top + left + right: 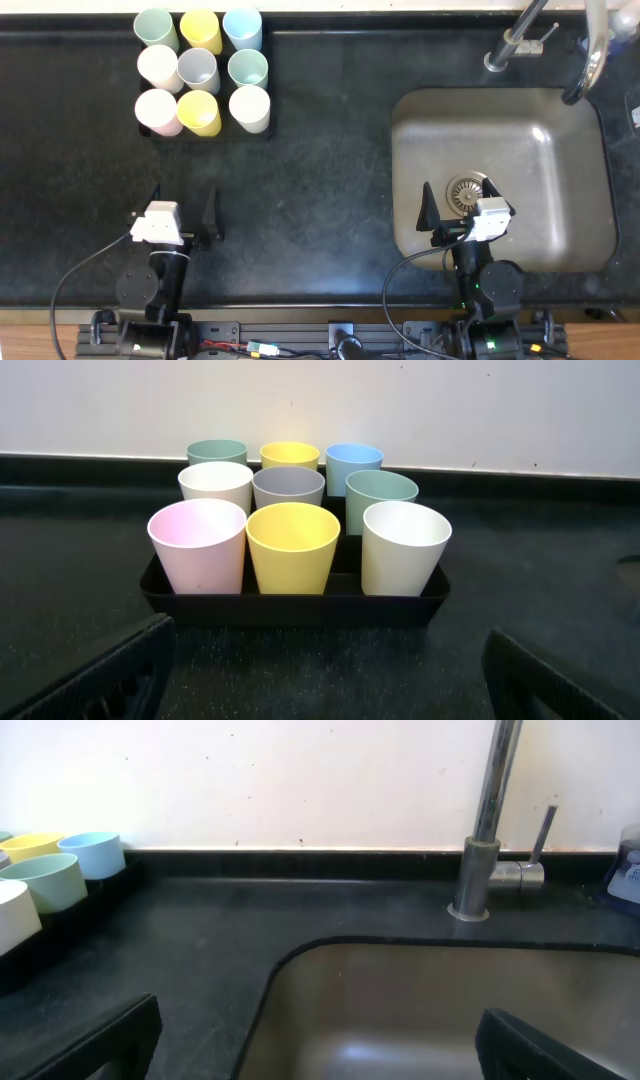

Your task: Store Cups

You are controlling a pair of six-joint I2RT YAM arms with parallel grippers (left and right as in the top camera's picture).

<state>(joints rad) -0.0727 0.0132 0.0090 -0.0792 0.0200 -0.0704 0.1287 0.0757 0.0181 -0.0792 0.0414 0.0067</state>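
Note:
Several pastel cups stand upright in three rows in a black tray point(300, 606) at the back left of the dark counter. The front row holds a pink cup point(198, 545), a yellow cup point(292, 547) and a cream cup point(403, 547). The same cups point(200, 70) appear in the top view. My left gripper point(184, 197) is open and empty on the counter in front of the tray, well short of it. My right gripper point(460, 192) is open and empty over the near part of the sink point(560, 130).
A steel faucet point(485, 820) rises at the back of the sink basin point(420, 1010). A blue bottle point(626, 875) stands at the far right. The wall runs along the counter's back edge. Bare dark counter point(320, 190) lies between tray and sink.

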